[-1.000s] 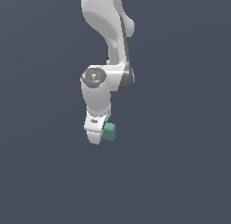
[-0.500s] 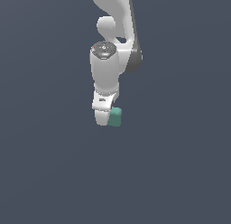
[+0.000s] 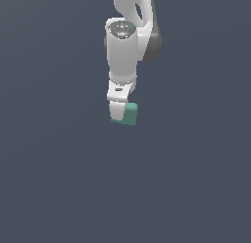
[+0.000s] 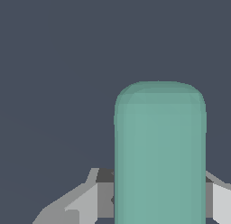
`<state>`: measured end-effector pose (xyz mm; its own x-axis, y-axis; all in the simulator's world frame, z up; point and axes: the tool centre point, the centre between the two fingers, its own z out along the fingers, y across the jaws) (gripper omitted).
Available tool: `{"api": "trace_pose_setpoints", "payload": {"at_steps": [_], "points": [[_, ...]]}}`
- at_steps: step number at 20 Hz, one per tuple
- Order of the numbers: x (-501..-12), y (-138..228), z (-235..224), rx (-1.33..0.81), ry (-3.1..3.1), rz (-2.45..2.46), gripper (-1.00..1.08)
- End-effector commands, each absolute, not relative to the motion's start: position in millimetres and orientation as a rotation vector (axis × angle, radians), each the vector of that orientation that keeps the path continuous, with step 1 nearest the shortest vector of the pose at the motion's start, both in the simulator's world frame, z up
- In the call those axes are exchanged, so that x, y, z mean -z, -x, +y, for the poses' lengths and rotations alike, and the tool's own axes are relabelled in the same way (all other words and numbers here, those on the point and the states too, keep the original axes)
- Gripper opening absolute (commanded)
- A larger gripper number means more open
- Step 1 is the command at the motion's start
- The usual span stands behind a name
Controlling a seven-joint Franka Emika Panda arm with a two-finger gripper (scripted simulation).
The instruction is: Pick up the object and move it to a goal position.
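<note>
Change: since a second ago the arm [image 3: 128, 41] has swung toward the exterior view's right and the block it carries has gone along, now showing more of its face.
Surface: flat, even slate-grey ground fills both views; no bench edge or corner shows, so places cannot be tied to them.
Room: no wall, horizon or shadow can be made out.
Surroundings: only the arm and its load are visible.
Arm: white links come down from the upper edge of the exterior view, wrist pointing straight down.
Gripper [image 3: 120, 112]: fingers [image 4: 81, 205] stand on either side of the object, closed against it.
Object [image 3: 129, 114]: teal-green rounded block [image 4: 160, 151], held at the fingertips, sticking out on the exterior view's right.
</note>
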<state>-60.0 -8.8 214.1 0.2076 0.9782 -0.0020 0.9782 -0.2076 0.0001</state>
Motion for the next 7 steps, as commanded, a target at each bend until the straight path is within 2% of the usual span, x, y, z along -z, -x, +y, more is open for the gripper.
{"api": "trace_pose_setpoints", "payload": {"at_steps": [1, 7], "points": [[-220.6, 65.9, -5.4, 0.002, -2.441, 1.976, -1.00], [-226.6, 70.9, -2.2, 0.001, -2.441, 1.977, -1.00]]}}
